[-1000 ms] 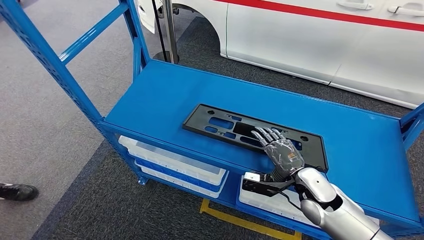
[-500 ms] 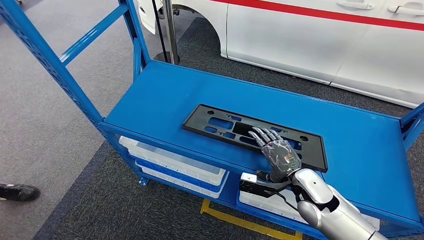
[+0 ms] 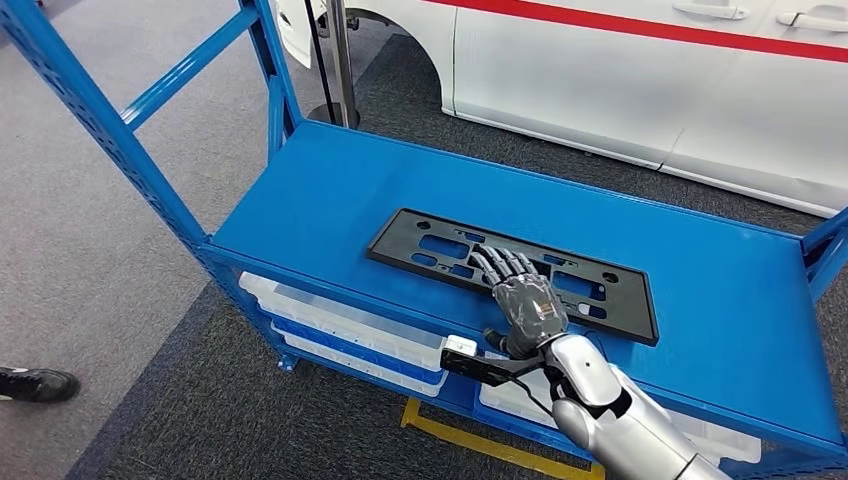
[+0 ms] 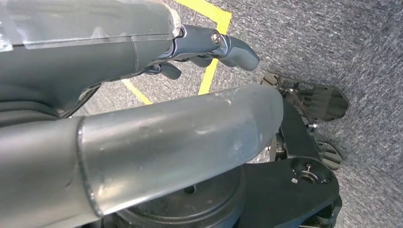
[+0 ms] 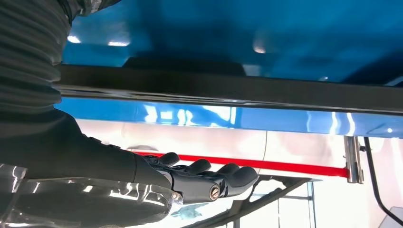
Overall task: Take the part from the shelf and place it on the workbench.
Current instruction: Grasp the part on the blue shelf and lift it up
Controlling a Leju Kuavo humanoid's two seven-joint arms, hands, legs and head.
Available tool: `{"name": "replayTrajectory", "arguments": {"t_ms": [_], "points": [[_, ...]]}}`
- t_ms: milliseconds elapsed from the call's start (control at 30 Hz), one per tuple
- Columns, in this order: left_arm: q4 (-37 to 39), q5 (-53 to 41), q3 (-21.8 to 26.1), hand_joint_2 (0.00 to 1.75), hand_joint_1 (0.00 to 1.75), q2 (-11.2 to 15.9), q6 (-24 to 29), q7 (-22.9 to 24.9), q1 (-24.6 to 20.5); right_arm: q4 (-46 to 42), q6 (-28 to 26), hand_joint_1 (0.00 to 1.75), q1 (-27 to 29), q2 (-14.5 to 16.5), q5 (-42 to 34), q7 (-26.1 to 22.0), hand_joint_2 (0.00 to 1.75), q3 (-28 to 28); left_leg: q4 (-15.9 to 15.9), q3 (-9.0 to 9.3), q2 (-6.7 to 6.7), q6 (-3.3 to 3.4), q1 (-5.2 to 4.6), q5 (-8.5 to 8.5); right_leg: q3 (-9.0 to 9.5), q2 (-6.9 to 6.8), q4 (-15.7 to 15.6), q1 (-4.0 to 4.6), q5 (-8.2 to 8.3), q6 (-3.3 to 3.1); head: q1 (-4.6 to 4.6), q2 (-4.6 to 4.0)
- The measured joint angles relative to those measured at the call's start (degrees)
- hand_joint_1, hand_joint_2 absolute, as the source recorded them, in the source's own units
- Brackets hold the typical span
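A long black plastic part [image 3: 395,243] with several cutouts lies flat on the blue shelf [image 3: 330,190], near its front edge. My right hand [image 3: 520,295] reaches in from below and is spread flat over the middle of the part, fingers extended and nothing gripped. Whether the palm touches the part I cannot tell. In the right wrist view the part's dark edge [image 5: 237,85] runs along the blue shelf surface [image 5: 237,28], close to the straight fingers [image 5: 228,178]. My left hand [image 4: 204,42] hangs over the grey carpet, fingers loosely bent, holding nothing.
White bins [image 3: 340,325] sit on the lower level under the shelf. Blue uprights [image 3: 90,120] stand at the left, and another frame corner [image 3: 825,250] at the right. A white car with a red stripe [image 3: 650,70] is behind. A person's shoe [image 3: 35,383] shows at the left.
My right hand has slid left along the part, from its right portion to its middle. The part has not moved.
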Motion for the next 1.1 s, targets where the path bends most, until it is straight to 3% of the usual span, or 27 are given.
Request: {"name": "replayTrajectory", "arguments": {"t_ms": [333, 467, 667, 1100], "points": [[0.0, 0.3, -0.2, 0.00, 0.00, 0.0, -0.2, 0.0, 0.0, 10.4, -4.2, 0.00, -2.5, 5.4, 3.5, 1.3, 1.75, 0.0, 0.0, 0.03, 0.02, 0.00, 0.00, 0.00, 0.01, 0.01, 0.0, 0.00, 0.00, 0.00, 0.00, 0.00], [-0.1, 1.0, -0.3, 0.00, 0.00, 0.0, -1.5, -2.5, -0.2, 15.3, -6.8, 0.00, -4.8, 6.7, 6.0, 3.4, 1.75, 0.0, 0.0, 0.05, 0.01, 0.00, -0.01, 0.01, 0.02, 0.00, 0.0, -0.01, 0.01, 0.00, 0.00, 0.00], [-0.2, 1.6, -0.3, 0.00, 0.00, -0.1, -1.9, -3.4, -0.8, 18.8, -5.4, 0.00, -8.1, 6.4, 7.0, 4.9, 1.75, -1.8, 0.1, 0.05, 0.02, -0.01, -0.01, 0.01, 0.05, 0.02, 0.0, -0.01, 0.04, 0.00, 0.00, 0.00], [-0.2, 1.4, -0.3, 0.00, 0.00, -0.1, -2.1, -3.8, -0.8, 23.8, -7.4, 0.00, -8.7, 4.7, 9.5, 6.9, 1.75, -7.3, 0.1, 0.02, 0.03, 0.02, -0.02, -0.02, 0.05, 0.03, 0.0, -0.02, 0.03, 0.00, 0.00, 0.00]]}}
